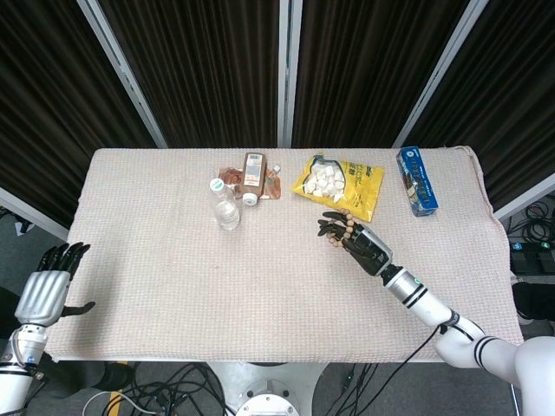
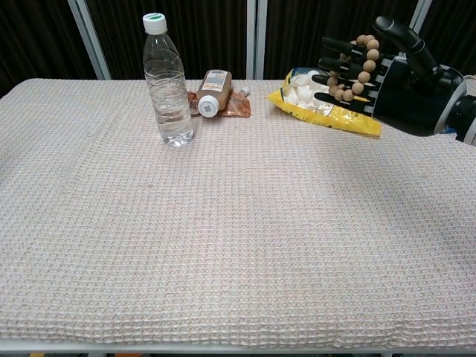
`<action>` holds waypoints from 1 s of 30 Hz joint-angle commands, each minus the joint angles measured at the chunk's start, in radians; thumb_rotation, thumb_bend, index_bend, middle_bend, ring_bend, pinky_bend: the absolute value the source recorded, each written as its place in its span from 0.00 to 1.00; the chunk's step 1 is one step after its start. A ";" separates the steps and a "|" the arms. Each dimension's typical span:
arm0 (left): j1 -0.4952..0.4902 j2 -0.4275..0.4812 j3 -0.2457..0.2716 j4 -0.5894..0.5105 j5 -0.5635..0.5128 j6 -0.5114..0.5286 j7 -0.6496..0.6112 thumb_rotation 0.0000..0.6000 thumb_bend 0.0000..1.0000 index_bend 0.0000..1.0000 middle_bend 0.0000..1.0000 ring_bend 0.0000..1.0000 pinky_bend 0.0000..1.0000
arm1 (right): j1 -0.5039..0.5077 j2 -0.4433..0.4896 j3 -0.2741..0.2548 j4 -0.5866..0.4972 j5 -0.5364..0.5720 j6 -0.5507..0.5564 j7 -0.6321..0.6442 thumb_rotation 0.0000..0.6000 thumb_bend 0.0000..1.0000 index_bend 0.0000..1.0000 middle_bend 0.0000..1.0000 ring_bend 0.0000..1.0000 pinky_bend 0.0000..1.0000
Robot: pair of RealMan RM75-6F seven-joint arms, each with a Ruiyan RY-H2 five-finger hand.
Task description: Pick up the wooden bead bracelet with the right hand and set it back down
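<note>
Right hand (image 2: pixel 405 78) is carrying the round-beaded wooden bracelet (image 2: pixel 355 65), draped over its outstretched fingers (image 2: pixel 336 61) above the cloth-covered counter (image 2: pixel 223 223); pick-up is done, setting down is remaining.

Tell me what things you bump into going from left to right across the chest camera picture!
Water bottle → brown bottle lying on its pouch → yellow snack bag → wooden bead bracelet, draped over the fingers of the right hand.
</note>
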 commanded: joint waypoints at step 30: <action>0.001 -0.002 0.002 0.015 -0.014 -0.011 -0.022 1.00 0.00 0.09 0.05 0.00 0.00 | 0.009 -0.061 0.039 -0.025 0.048 -0.053 -0.187 0.30 0.71 0.47 0.49 0.10 0.00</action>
